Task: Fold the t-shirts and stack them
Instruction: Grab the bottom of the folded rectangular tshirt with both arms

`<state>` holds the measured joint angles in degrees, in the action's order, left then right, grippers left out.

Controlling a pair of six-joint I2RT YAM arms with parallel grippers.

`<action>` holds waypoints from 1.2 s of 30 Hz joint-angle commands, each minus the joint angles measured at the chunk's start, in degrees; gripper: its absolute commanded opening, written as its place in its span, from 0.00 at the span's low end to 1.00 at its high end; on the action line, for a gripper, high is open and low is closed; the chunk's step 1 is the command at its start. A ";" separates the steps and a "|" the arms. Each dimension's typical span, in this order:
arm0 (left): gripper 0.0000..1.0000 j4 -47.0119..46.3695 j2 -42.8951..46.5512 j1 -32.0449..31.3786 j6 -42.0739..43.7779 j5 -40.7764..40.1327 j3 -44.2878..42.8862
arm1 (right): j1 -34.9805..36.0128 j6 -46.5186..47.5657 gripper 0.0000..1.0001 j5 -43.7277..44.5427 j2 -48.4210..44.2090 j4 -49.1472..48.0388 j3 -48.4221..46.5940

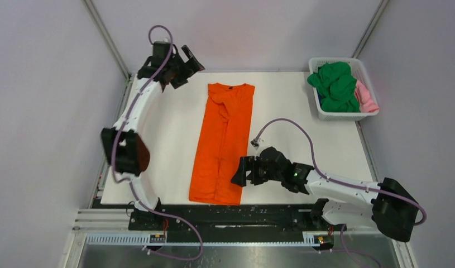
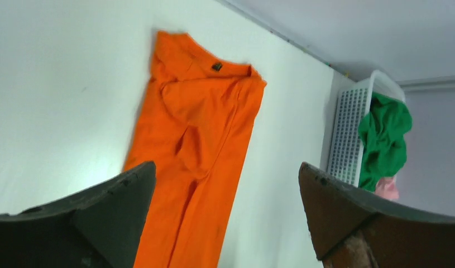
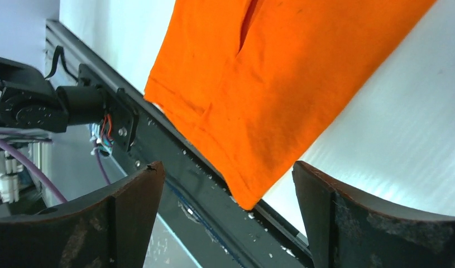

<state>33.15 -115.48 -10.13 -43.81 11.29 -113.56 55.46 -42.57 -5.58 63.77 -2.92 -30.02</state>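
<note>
- Left arm [image 1: 138, 103] stretched far, jaws wide, empty, left of shirt [image 1: 222, 139] collar
- Right arm [image 1: 342, 187] reaching left, jaws wide, empty, by near hem

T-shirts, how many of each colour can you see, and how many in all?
Orange t-shirt: 1, sides folded in to the middle
Green t-shirt: 1 bundle, in the basket
Pink t-shirt: 1, in the basket
Total: 3 that show; the heap in the basket may hide more.
</note>
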 commanded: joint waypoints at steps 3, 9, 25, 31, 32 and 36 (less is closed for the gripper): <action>0.99 1.92 32.92 -2.51 3.59 -14.51 43.27 | 3.32 -3.99 0.89 -6.35 4.58 -3.16 -0.44; 0.99 -1.43 62.48 -6.67 -2.68 -9.93 77.44 | 12.49 -5.23 0.83 4.86 8.96 7.27 -3.57; 0.72 5.24 88.57 -12.19 -12.59 4.53 101.64 | 17.10 -11.23 0.34 11.73 19.14 6.06 -4.17; 0.66 5.35 86.00 -15.96 -13.24 3.22 102.62 | 17.06 -11.70 0.19 15.00 13.50 9.45 -1.93; 0.63 5.28 85.68 -16.70 -13.55 3.13 102.82 | 17.06 -11.42 0.20 15.47 12.55 10.27 -1.88; 0.55 5.41 84.80 -19.61 -13.94 3.31 103.71 | 17.07 -10.59 0.20 17.77 11.21 12.88 -2.32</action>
<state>36.03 -29.15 -27.53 -56.95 14.79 -12.27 72.01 -53.39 7.11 77.25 5.82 -32.18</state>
